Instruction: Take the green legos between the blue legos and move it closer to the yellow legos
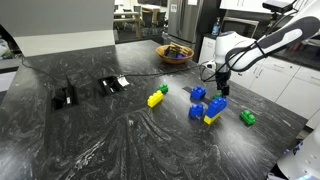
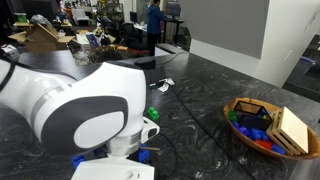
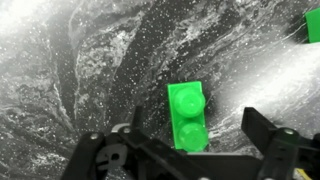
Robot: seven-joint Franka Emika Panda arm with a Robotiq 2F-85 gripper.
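In the wrist view a green two-stud lego (image 3: pixel 187 117) lies on the dark marbled table. My gripper (image 3: pixel 193 122) is open, with one finger on each side of the lego and not touching it. Another green piece (image 3: pixel 312 24) shows at the top right edge. In an exterior view my gripper (image 1: pixel 220 80) hangs just above the blue legos (image 1: pixel 198 94), (image 1: pixel 217 104), (image 1: pixel 196 112). The yellow lego (image 1: pixel 155 99) lies to their left with a small green lego (image 1: pixel 163 89) beside it. One more green lego (image 1: pixel 247 117) lies to the right.
A yellow brick (image 1: pixel 212 118) sits under one blue lego. A wooden bowl (image 1: pixel 175 53) of items stands at the back and shows in both exterior views (image 2: pixel 262 125). Two black objects (image 1: pixel 64 97), (image 1: pixel 113 84) lie to the left. The robot's arm (image 2: pixel 80 110) fills the foreground.
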